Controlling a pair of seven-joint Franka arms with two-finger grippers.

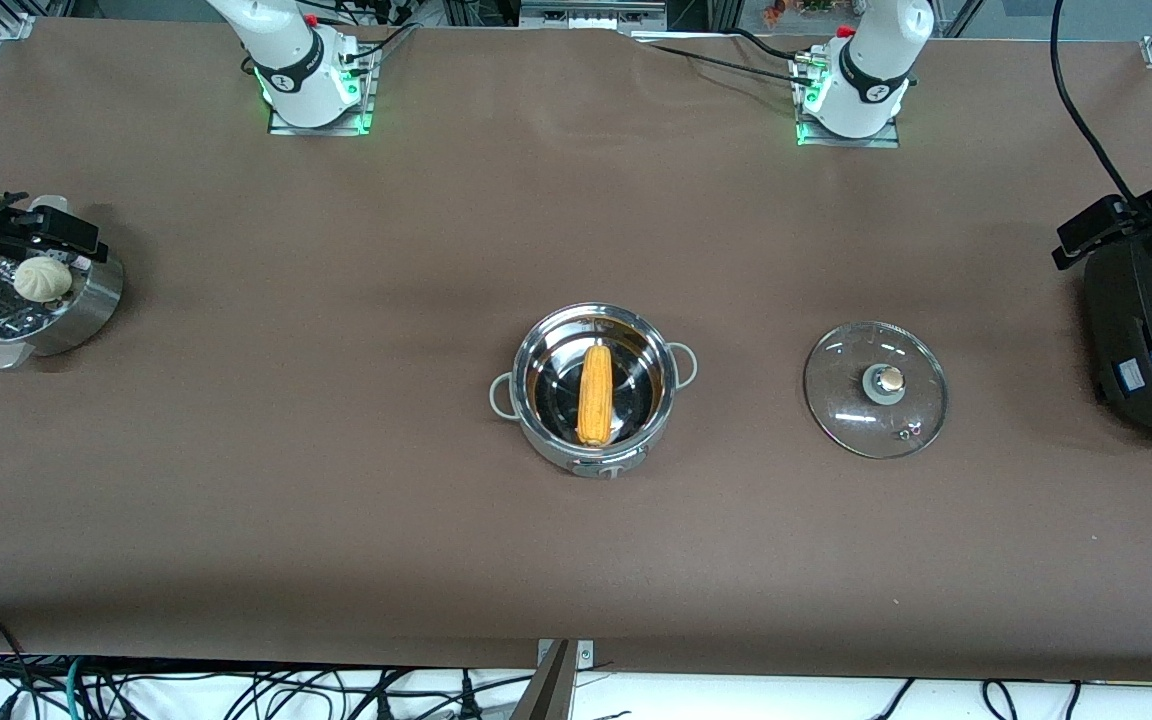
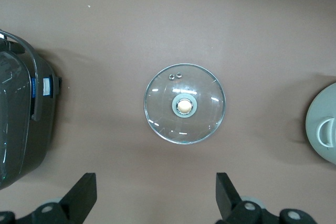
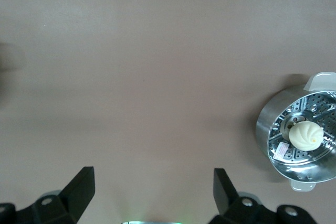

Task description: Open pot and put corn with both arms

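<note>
The shiny steel pot (image 1: 593, 402) stands uncovered in the middle of the table, and its pale edge also shows in the left wrist view (image 2: 321, 109). The yellow-orange corn (image 1: 594, 394) lies inside it. The glass lid (image 1: 876, 389) with its round knob lies flat on the table beside the pot, toward the left arm's end. My left gripper (image 2: 156, 182) is open and empty, high over the table by the lid (image 2: 184, 104). My right gripper (image 3: 153, 174) is open and empty, high over bare table near its base. Both grippers show in the front view.
A perforated steamer bowl (image 1: 86, 310) with a pale bun (image 1: 42, 278) stands at the right arm's end, partly hidden by my right gripper in the front view; it also shows in the right wrist view (image 3: 273, 124). A big black cooker (image 1: 1151, 330) stands at the left arm's end.
</note>
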